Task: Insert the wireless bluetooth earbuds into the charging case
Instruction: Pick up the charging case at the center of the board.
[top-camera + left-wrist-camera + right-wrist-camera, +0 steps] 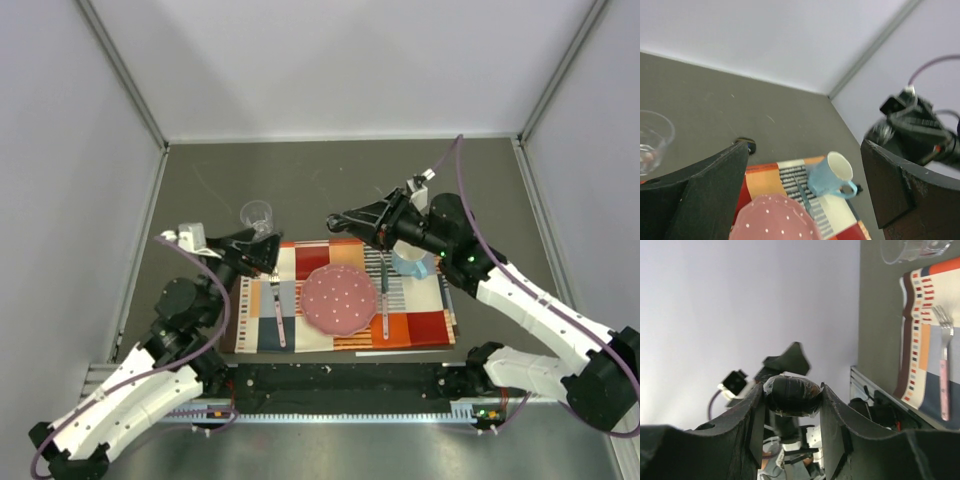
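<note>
Black and glossy, the small rounded pebble-shaped charging case [791,396] sat clamped between the two dark fingers [837,430] of the right gripper [335,222]. It was held off the grey table [300,180], above the far edge of the multicoloured patchwork placemat [430,325] and near that edge's middle. Its shell was too blurred to read any lettering. The left gripper [268,255] hung over the placemat's far left corner with its jaws spread wide and nothing between them, well apart from the case. A pink dotted plate [340,298] lay at the placemat's centre, and a pale blue ceramic mug [413,262] stood at its far right corner.
</note>
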Controlling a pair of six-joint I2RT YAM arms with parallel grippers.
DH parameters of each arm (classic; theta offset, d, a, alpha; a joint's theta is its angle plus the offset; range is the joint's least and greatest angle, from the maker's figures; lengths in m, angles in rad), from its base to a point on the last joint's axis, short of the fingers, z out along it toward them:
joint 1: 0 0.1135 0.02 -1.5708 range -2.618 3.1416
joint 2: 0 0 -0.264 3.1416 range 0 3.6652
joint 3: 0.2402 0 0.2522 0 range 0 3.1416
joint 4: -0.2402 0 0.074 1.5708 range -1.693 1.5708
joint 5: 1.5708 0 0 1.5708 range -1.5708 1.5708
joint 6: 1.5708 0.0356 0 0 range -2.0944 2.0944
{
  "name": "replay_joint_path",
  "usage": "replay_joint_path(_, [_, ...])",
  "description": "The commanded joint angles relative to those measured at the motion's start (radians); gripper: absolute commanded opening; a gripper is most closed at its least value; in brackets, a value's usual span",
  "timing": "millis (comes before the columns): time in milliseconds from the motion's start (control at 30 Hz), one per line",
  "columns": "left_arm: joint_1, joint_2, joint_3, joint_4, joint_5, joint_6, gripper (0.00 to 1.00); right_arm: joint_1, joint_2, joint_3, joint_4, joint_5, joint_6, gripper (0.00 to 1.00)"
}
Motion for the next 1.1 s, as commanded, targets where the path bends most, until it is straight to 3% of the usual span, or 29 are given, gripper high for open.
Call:
replay_joint_path(0, [0.002, 0.040, -0.152, 0.386, 0.223, 0.038, 0.99, -0.006, 0.014, -0.019, 0.166, -0.035, 0.113, 0.00])
replay_joint_path(33, [0.002, 0.056, -0.166, 0.499, 0.280, 0.041, 0.99, -0.006, 0.019, -0.033, 0.180, -0.048, 0.144, 0.00])
replay_joint_path(233, [0.002, 0.184, -0.166, 0.717, 0.472, 0.115, 0.98, 0.005, 0.037, -0.059, 0.252, -0.069, 0.209, 0.00])
replay_joint_path(600, [0.002, 0.367, -0.117, 0.824, 0.622, 0.161, 0.99, 0.032, 0.073, -0.047, 0.313, -0.109, 0.236, 0.00])
replay_joint_path(833, [0.002, 0.436, -0.107, 0.869, 0.642, 0.158, 0.86, 0.055, 0.079, -0.041, 0.315, -0.114, 0.235, 0.00])
replay_joint_path(1067, [0.002, 0.476, -0.097, 0.912, 0.647, 0.158, 0.60, 0.063, 0.088, -0.038, 0.336, -0.129, 0.249, 0.00])
